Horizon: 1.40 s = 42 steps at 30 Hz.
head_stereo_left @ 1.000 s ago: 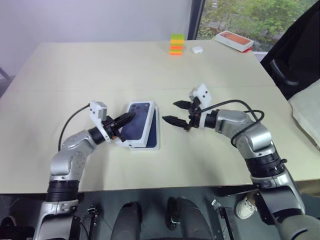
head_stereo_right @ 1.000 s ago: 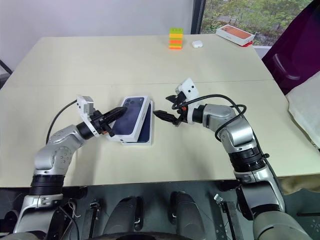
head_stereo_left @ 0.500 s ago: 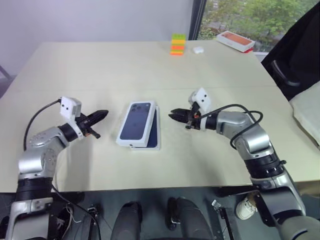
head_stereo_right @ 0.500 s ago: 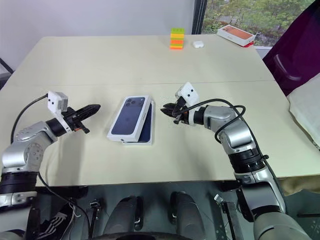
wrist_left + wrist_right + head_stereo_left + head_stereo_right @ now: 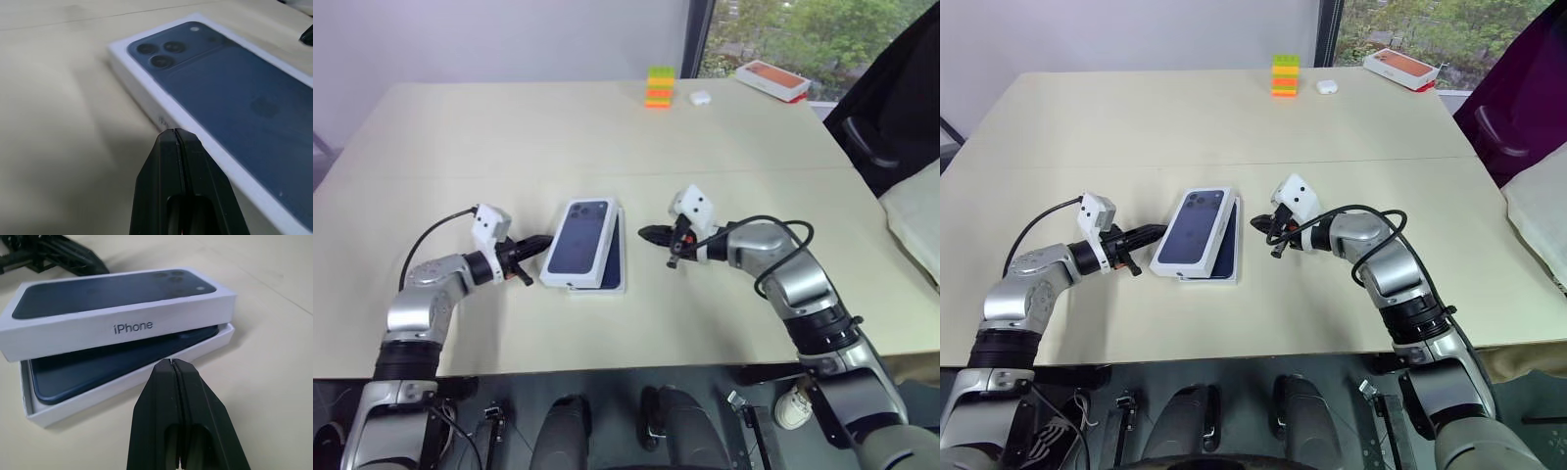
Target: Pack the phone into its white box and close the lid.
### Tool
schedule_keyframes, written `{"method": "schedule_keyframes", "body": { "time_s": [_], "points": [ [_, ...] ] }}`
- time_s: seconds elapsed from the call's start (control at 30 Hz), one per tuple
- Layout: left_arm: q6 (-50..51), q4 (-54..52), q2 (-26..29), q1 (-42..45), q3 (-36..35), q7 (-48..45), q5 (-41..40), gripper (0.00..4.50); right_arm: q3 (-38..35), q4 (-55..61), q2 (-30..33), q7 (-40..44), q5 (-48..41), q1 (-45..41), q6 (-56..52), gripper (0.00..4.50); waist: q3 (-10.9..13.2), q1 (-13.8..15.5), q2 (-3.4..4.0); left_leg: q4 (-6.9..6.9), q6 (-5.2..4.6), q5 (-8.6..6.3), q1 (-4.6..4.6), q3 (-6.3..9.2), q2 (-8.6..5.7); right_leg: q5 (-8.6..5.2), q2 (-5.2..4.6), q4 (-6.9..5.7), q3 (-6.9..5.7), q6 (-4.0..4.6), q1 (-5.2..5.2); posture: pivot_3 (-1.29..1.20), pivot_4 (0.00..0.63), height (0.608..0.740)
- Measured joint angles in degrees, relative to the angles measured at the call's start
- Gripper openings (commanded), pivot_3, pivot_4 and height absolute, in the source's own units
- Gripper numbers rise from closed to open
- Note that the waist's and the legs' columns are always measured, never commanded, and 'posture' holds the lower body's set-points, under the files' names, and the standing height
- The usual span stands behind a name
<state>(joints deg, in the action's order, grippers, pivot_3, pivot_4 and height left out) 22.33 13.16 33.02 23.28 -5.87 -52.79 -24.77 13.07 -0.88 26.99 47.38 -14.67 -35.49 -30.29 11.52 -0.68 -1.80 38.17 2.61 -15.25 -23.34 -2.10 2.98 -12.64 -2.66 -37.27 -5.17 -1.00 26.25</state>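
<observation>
Flanking the lid, left tool, right tool, both closed

You get bright, even daylight across the table, coming from the window behind its far right corner. Shadows are soft: a faint one lies under the lid on the side away from the window, and a broader grey one spreads on the tabletop beside the lid in the left wrist view. No harsh glare shows on the lid. The left gripper and the lid's near edge look fairly sharp close up.
</observation>
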Motion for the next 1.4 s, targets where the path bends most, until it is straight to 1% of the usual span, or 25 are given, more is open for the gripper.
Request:
{"method": "schedule_keyframes", "body": {
  "time_s": [0.2, 0.37, 0.53, 0.77, 0.87, 1.0, 1.1, 1.2, 1.4],
  "points": [
    [2.3, -3.2, -0.7, 0.0, 0.0, -0.1, -1.0, 0.0, 0.4, 0.0, -0.1, 0.3, 1.6, 0.3, 0.8, 0.04, 0.0, 0.1, 0.0, 0.02, 0.0, 0.0, 0.0, 0.0, -0.01, 0.0, -0.02, -0.01, 0.0, 0.0, -0.02, 0.0, 0.15, 0.74],
    [3.4, -4.5, -1.6, -0.2, 0.1, 0.0, -1.1, 0.0, 2.5, 0.0, -1.4, 0.3, 3.3, 0.7, 2.0, 0.04, 0.0, 0.1, 0.0, 0.02, 0.0, 0.0, 0.0, 0.0, 0.0, 0.0, -0.01, -0.02, 0.0, 0.0, -0.01, 0.0, 0.15, 0.74],
    [5.7, -7.0, -1.8, -0.2, 0.1, 0.5, -2.2, 0.0, 2.7, -0.1, -2.0, 0.5, 4.5, 0.8, 2.9, 0.04, 0.0, 0.1, 0.0, 0.02, 0.0, 0.0, 0.01, 0.01, -0.01, 0.0, -0.01, -0.03, 0.0, 0.0, -0.02, 0.0, 0.15, 0.74],
    [6.2, -7.8, -2.4, -0.7, 0.1, 0.7, -2.3, 0.0, 2.8, -0.7, -2.1, 0.9, 6.2, 0.8, 3.8, 0.04, 0.0, 0.1, 0.0, 0.03, 0.0, 0.0, 0.01, 0.01, -0.01, 0.0, -0.01, -0.04, 0.0, 0.0, -0.02, 0.0, 0.15, 0.74],
    [6.0, -7.7, -0.8, -0.7, -0.8, 1.2, -2.2, 0.0, 2.2, -0.7, -1.9, 1.0, 6.1, 0.8, 3.8, 0.04, 0.0, 0.0, 0.0, 0.03, 0.0, 0.0, 0.01, 0.01, 0.0, 0.0, -0.01, -0.05, 0.0, 0.0, -0.01, 0.0, 0.15, 0.74],
    [4.1, -6.8, 3.3, -0.9, -3.6, 1.6, -1.1, 0.0, 0.5, -0.8, 1.4, 2.6, 6.0, 0.8, 3.8, 0.04, 0.0, 0.1, 0.0, 0.02, 0.0, 0.0, 0.02, 0.0, -0.02, 0.0, -0.02, -0.04, 0.0, 0.0, -0.02, 0.0, 0.15, 0.74],
    [3.0, -5.1, 4.4, -1.8, -4.1, 1.0, -0.1, 0.0, -0.3, -0.8, 1.8, 3.2, 6.0, 0.8, 3.7, 0.04, 0.0, 0.1, 0.0, 0.02, 0.0, 0.0, 0.04, 0.0, -0.01, 0.0, -0.02, -0.05, 0.0, 0.0, -0.04, 0.0, 0.15, 0.74],
    [2.9, -4.2, 3.8, -3.0, -2.2, 0.5, 1.1, 0.0, 0.3, -0.9, 1.4, 3.2, 6.7, 0.7, 3.8, 0.04, 0.0, 0.1, 0.0, 0.03, 0.01, 0.0, 0.03, -0.01, -0.01, 0.0, -0.02, -0.06, 0.01, 0.0, -0.03, 0.0, 0.15, 0.74],
    [2.1, -3.4, -0.9, -3.0, 2.8, 0.5, 2.9, 0.0, 1.7, -1.1, -1.1, 2.1, 7.6, -1.7, 3.5, 0.04, 0.0, 0.2, 0.0, 0.05, 0.01, 0.0, 0.03, 0.0, -0.01, 0.0, -0.02, -0.09, 0.01, 0.0, -0.03, 0.0, 0.15, 0.74]
  ]
}}
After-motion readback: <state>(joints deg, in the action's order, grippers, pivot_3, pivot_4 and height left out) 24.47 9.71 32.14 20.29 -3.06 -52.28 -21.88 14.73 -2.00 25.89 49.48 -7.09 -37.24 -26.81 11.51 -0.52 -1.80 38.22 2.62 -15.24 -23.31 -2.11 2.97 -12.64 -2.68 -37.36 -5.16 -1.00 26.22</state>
